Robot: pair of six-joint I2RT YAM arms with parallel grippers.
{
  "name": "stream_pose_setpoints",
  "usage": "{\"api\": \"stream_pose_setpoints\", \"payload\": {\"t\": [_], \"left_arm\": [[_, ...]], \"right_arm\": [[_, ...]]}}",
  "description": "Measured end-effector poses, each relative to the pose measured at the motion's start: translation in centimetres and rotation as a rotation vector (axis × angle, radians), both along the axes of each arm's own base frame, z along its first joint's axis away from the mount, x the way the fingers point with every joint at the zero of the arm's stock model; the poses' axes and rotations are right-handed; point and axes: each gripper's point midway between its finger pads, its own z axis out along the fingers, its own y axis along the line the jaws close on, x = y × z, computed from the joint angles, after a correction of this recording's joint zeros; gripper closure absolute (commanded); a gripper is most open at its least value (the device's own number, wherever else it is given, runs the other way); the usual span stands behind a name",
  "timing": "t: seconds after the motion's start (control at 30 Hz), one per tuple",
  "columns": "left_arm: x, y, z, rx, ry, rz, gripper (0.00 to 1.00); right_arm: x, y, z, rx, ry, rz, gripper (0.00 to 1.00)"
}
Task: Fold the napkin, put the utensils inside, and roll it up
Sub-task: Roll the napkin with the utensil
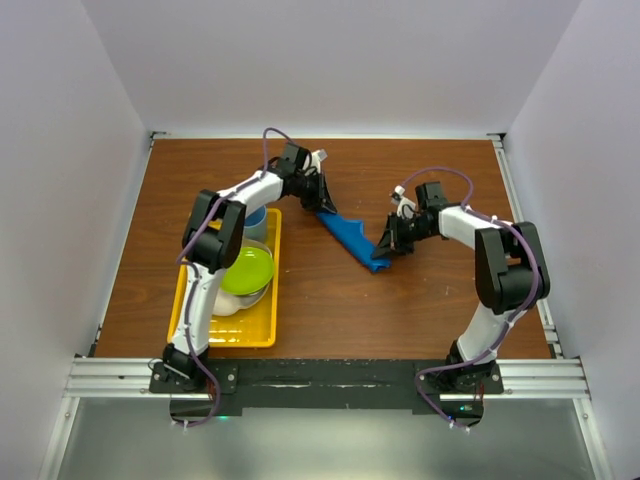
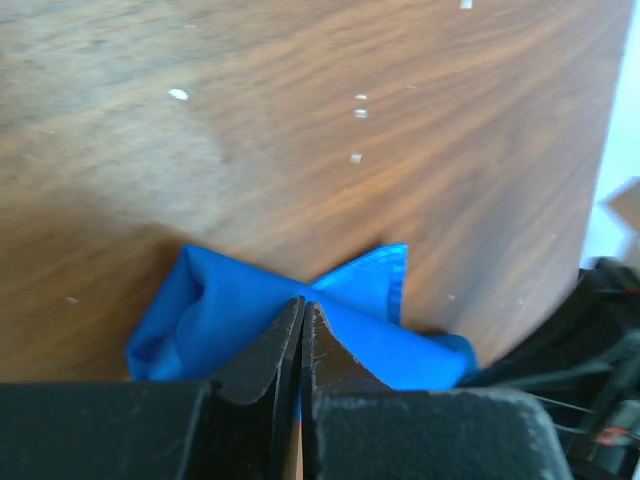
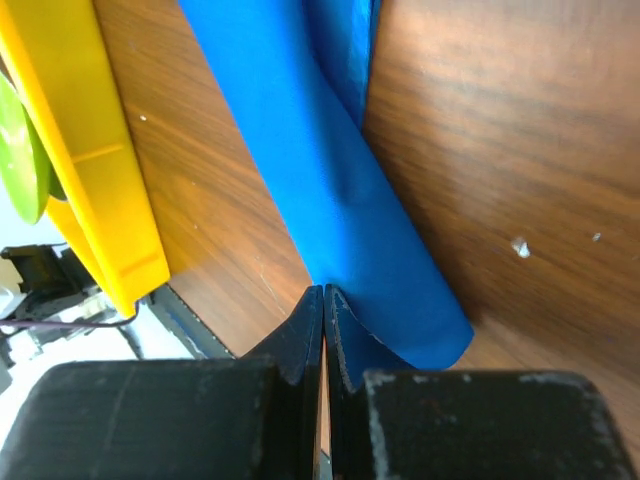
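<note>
Left fingers point(image 2: 288, 325) are clenched on the napkin point(image 2: 230, 310), pinching a fold at its far end. Right fingers point(image 3: 310, 315) are pressed together against the napkin's near end; it cannot be told whether cloth is caught between them. Napkin lies as a narrow diagonal strip on the worktop point(image 1: 330, 300), right of the yellow tray point(image 1: 277, 280).

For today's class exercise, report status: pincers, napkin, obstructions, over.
Left pincer shut on napkin, far end. Right pincer shut on near end. Napkin a narrow strip between them. No fork in view; yellow tray apart.
</note>
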Motion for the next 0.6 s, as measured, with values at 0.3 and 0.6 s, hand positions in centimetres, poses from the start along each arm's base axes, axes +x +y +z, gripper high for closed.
{"api": "stream_pose_setpoints", "payload": {"t": [0.3, 0.6], "left_arm": [[2.0, 0.0, 3.2, 0.018, -0.064, 0.011, 0.78], [-0.1, 3.7, 13.2, -0.004, -0.098, 0.236, 0.75]], "right_arm": [[3.8, 0.1, 3.6, -0.181, -0.16, 0.073, 0.39], [3.0, 5.2, 4.8, -0.591, -0.482, 0.351, 0.32]]}}
